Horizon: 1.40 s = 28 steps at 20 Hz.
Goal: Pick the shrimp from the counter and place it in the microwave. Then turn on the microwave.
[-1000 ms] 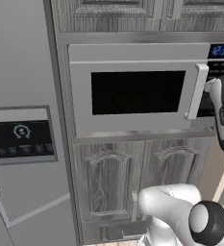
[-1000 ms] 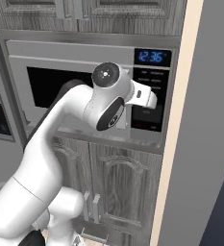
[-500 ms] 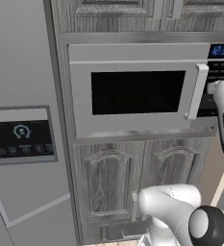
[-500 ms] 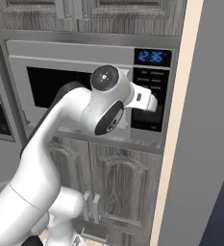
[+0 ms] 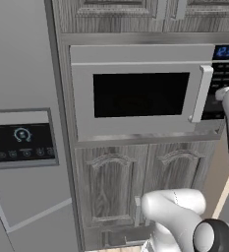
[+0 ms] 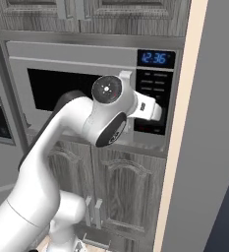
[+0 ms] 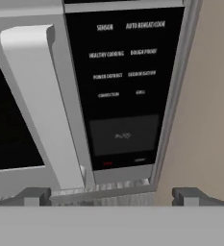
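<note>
Facing the microwave (image 5: pixel 140 91), the gripper (image 7: pixel 111 194) hung just in front of the black keypad (image 7: pixel 125 91) at the appliance's right edge, its jaws spread wide with nothing between them. The two dark fingertips (image 7: pixel 34 196) stood well apart at the bottom of the hand view, level with the keypad's lower edge, where the red marks sat. The pale bar handle (image 7: pixel 43 105) ran upright just left of the keypad, and the door lay shut over the black window (image 5: pixel 140 93). A blue clock display (image 6: pixel 156 58) glowed at the top right corner. Wooden cabinet doors (image 5: pixel 135 192) hung below, and a grey panel with a dial screen (image 5: pixel 21 140) sat at the left.
</note>
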### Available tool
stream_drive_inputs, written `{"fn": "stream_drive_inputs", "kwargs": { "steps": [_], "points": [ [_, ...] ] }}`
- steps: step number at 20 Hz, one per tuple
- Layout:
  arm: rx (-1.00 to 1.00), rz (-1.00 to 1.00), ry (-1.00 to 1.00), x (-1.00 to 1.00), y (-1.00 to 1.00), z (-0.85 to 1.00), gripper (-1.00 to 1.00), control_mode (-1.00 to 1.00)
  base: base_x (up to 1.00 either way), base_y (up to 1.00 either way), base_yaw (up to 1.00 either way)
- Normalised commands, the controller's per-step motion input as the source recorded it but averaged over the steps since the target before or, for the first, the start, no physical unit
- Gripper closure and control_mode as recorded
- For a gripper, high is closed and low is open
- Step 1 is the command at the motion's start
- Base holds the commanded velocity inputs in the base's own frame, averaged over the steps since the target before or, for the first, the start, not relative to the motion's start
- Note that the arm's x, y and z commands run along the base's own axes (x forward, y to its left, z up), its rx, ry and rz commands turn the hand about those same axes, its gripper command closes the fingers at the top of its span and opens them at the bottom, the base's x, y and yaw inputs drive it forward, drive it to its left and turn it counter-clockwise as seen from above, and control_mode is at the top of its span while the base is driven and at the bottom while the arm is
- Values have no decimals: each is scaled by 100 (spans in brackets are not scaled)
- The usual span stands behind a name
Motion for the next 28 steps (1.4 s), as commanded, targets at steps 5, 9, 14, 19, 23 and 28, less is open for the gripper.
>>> {"fn": "stream_drive_inputs", "kwargs": {
  "steps": [5, 9, 14, 19, 23, 28],
  "points": [
    [0, -6, 0, 0, 1, -21, -100, -100, 0, 0, 0],
    [5, -7, 0, 5, 0, -20, -100, -100, 0, 0, 0],
    [10, -5, 0, 2, 0, -18, -100, -100, 0, 0, 0],
    [14, -4, 0, 0, 0, -21, -100, -100, 0, 0, 0],
    [20, -7, 0, 8, 0, -20, -100, -100, 0, 0, 0],
    [22, -14, 0, 9, 4, -13, -100, -100, 0, 0, 0]
  ]
}}
